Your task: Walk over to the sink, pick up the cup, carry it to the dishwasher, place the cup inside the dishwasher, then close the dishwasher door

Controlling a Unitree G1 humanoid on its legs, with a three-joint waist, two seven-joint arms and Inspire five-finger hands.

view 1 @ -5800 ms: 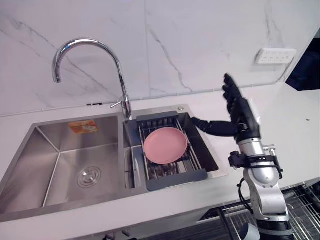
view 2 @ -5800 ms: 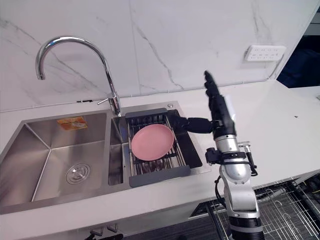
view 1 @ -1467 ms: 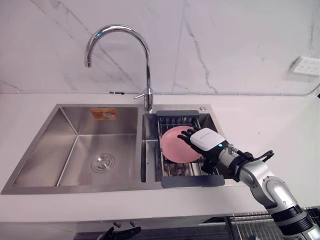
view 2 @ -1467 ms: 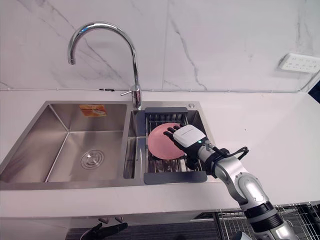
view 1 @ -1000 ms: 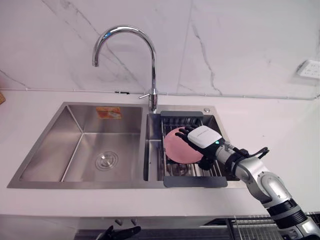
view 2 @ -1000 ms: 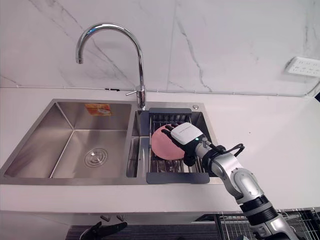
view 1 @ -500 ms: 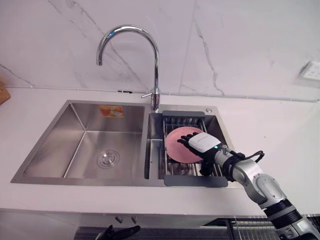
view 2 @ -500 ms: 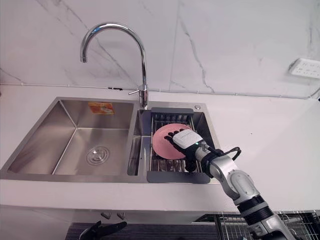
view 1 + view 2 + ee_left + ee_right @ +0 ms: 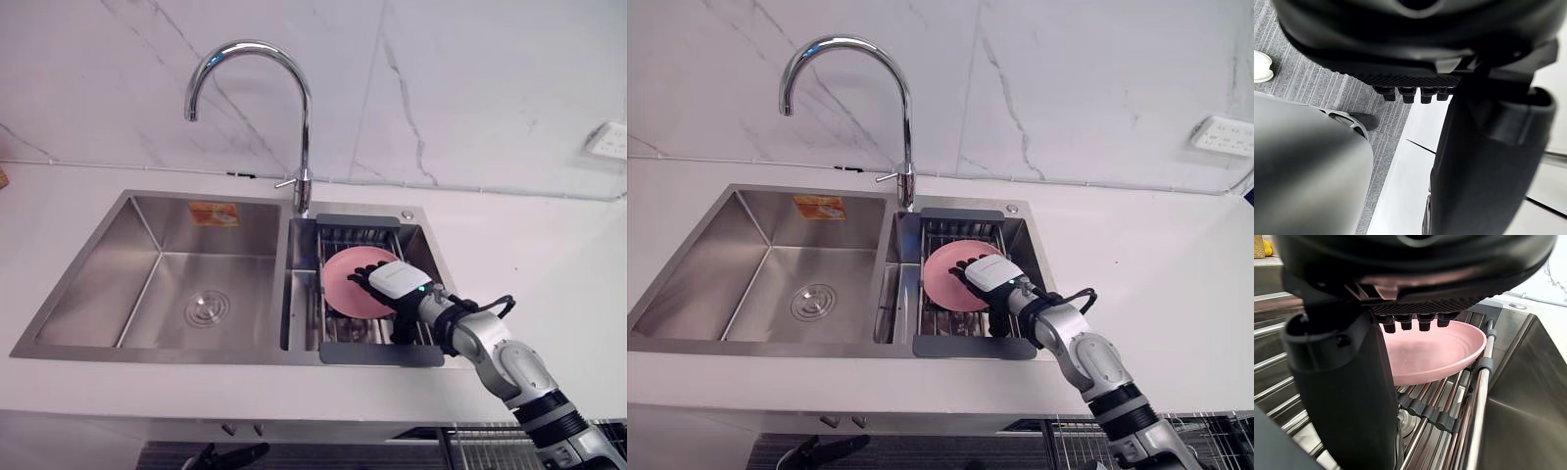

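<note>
Walking over to the sink (image 9: 157,284) looked done: the robot stood right at it, with the right hand (image 9: 395,283) down in the dish rack (image 9: 380,354) on the sink's right side. Heads up, the thing sitting on that rack was a shallow pink dish (image 9: 343,282) rather than a cup. The hand was right over its near edge, fingers fairly straight above the rim and thumb low beside it, not closed on anything as far as I could make out. The left hand (image 9: 231,456) hung low below the tabletop (image 9: 549,274), relaxed and empty. So I'd say the grab, the carry, loading the dishwasher and shutting its door were all left to do.
</note>
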